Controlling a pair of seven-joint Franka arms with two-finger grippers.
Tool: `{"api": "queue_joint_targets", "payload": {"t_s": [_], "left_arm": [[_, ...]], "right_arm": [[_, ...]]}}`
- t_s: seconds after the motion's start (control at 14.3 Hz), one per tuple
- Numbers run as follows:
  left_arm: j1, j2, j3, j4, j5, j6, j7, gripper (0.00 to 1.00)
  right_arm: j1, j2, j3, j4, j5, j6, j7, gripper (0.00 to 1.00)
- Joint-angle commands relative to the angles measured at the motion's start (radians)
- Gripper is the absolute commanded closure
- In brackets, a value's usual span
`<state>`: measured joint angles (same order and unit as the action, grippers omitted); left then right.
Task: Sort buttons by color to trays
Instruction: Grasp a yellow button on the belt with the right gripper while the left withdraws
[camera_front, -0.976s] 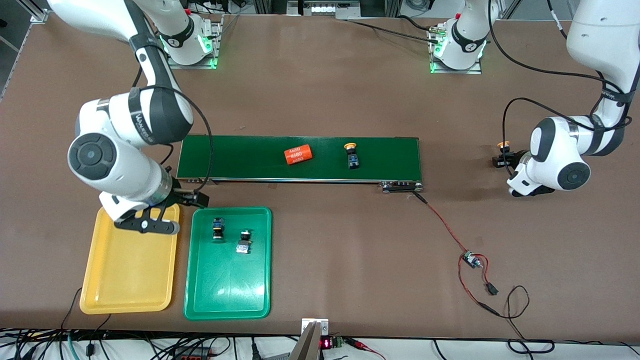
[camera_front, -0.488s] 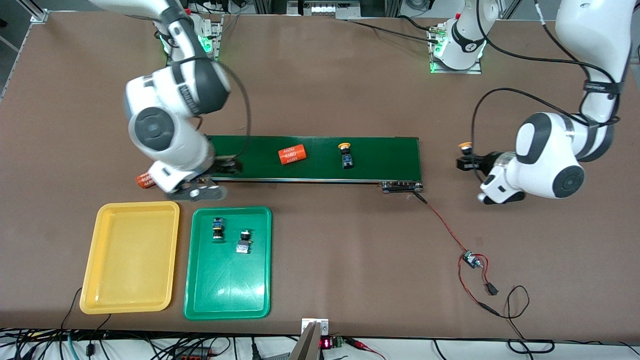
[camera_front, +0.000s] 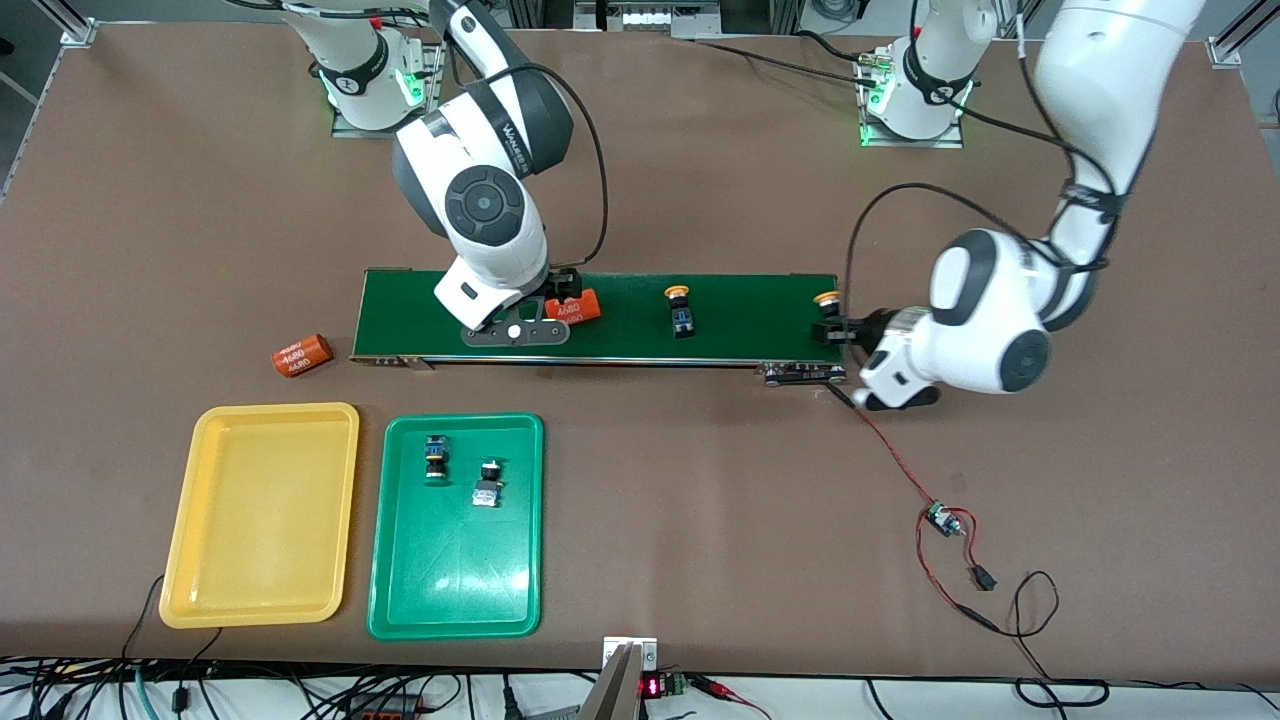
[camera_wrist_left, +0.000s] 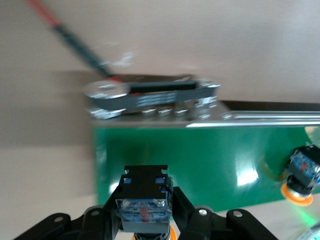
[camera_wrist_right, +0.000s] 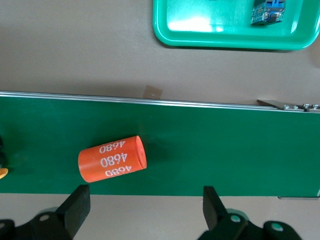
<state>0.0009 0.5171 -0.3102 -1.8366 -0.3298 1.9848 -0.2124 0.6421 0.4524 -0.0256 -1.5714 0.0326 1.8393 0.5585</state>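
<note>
My left gripper (camera_front: 832, 325) is shut on a yellow-capped button (camera_wrist_left: 143, 199), held just over the conveyor's end at the left arm's side. Another yellow-capped button (camera_front: 680, 311) lies on the belt, also seen in the left wrist view (camera_wrist_left: 302, 172). Two buttons (camera_front: 435, 456) (camera_front: 487, 487) lie in the green tray (camera_front: 455, 570). The yellow tray (camera_front: 260, 520) lies beside it, toward the right arm's end. My right gripper (camera_front: 515, 332) hangs open over the belt next to an orange "4680" cylinder (camera_wrist_right: 112, 159), with nothing between its fingers (camera_wrist_right: 75, 206).
The dark-green conveyor (camera_front: 760, 310) runs across the table's middle. A second orange cylinder (camera_front: 301, 354) lies on the table off the conveyor's end at the right arm's side. A red-and-black wire with a small board (camera_front: 940, 518) trails from the conveyor's other end.
The right arm swung from over the yellow tray to over the conveyor. The left arm carried its button toward the conveyor's end. The belt's cylinder and button drifted toward the right arm's end.
</note>
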Motion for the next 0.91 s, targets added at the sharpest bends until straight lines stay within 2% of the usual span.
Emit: {"api": "queue_joint_targets", "payload": {"t_s": [0.0,0.14,0.21,0.42,0.84], "left_arm": [[-0.036,0.020,-0.010,-0.001,-0.018,0.032,-0.001,0.72],[-0.042,0.032,-0.032,-0.004,-0.020,0.026,-0.021,0.52],[-0.042,0.029,-0.033,-0.009,-0.018,0.023,-0.033,0.01],[-0.042,-0.002,-0.033,-0.004,-0.017,0.020,-0.031,0.00],[-0.010,-0.209,-0.014,0.016,-0.006,0.017,-0.032,0.00]], "right_arm": [[0.001,0.000,-0.007,-0.002,0.010,0.006,0.012,0.00],[0.001,0.002,-0.007,-0.002,0.010,0.006,0.012,0.00],[0.001,0.003,-0.007,-0.002,0.010,0.006,0.012,0.00],[0.001,0.008,-0.007,-0.004,0.012,0.006,0.014,0.00],[0.010,0.025,-0.007,-0.007,0.013,0.023,0.038,0.00]]}}
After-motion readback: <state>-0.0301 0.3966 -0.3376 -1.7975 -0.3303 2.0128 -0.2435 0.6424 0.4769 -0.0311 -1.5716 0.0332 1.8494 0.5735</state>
